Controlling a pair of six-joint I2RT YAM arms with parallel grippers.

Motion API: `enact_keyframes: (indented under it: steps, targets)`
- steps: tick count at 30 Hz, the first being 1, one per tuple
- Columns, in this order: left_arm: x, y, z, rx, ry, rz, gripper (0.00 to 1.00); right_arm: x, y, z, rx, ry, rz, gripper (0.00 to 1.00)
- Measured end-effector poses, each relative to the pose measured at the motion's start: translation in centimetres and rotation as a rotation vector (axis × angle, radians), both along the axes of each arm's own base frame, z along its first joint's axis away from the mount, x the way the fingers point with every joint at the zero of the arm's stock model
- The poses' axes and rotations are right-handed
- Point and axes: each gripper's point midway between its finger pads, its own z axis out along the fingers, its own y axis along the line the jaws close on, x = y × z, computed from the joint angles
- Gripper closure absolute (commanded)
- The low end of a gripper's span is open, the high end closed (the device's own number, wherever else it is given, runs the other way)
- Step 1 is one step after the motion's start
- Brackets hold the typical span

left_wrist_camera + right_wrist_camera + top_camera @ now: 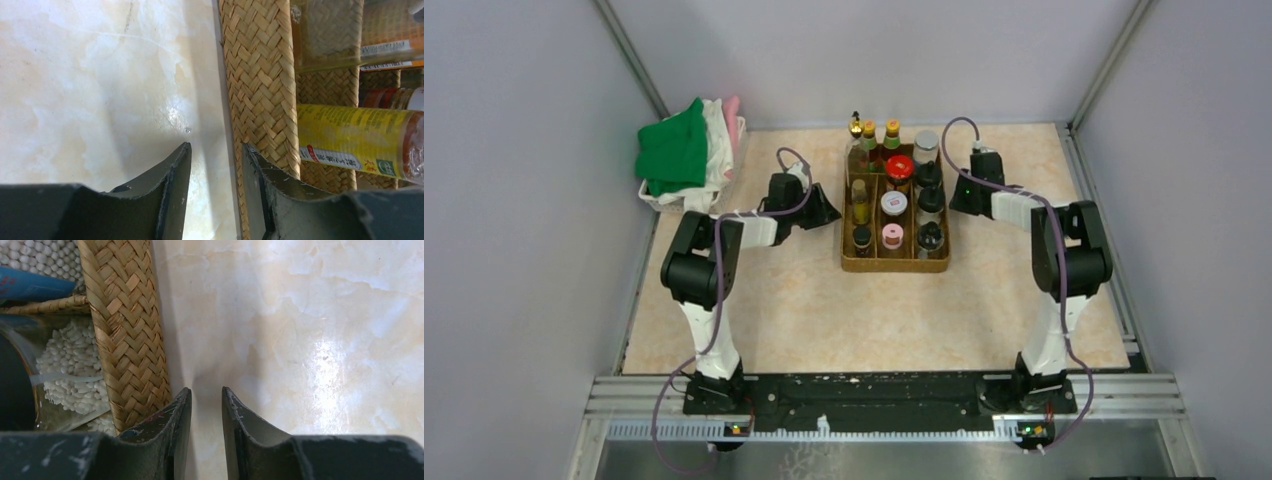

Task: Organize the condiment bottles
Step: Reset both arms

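Note:
The condiment bottles stand in a brown woven tray (849, 262) at the table's middle: a tall clear gold-topped bottle (856, 140), yellow-capped bottles (892, 133), a silver-capped jar (926, 146), a red cap (899, 168), a white cap (894, 203), a pink cap (892, 237) and black caps (930, 237). My left gripper (829, 212) is at the tray's left wall, open and empty (216, 146); a yellow-labelled bottle (350, 145) shows behind the wall (257, 75). My right gripper (954, 195) is at the tray's right wall (127, 325), slightly open and empty (206, 389), beside a jar of white beads (70, 370).
A white basket of green and white cloths (686, 155) sits at the back left. Grey enclosure walls stand on three sides. Marbled tabletop (874, 320) lies between the tray and the arm bases.

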Motion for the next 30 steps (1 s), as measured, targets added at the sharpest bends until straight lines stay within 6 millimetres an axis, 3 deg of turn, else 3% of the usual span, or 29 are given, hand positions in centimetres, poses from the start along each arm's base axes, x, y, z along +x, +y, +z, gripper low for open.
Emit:
enact_keyframes:
  steps: [22,26,30]
  targets:
    - [-1.2,-0.6,0.5,0.010,-0.017,0.024,0.53,0.5,1.1,0.0,0.038,0.002,0.063,0.70]
    - [-1.2,-0.5,0.4,0.021,-0.018,0.028,0.46,0.5,0.8,-0.1,0.025,0.002,0.051,0.58]
    - [-1.8,0.3,0.9,0.066,-0.012,0.022,0.45,-0.5,-0.9,0.3,-0.022,-0.001,0.004,0.50]
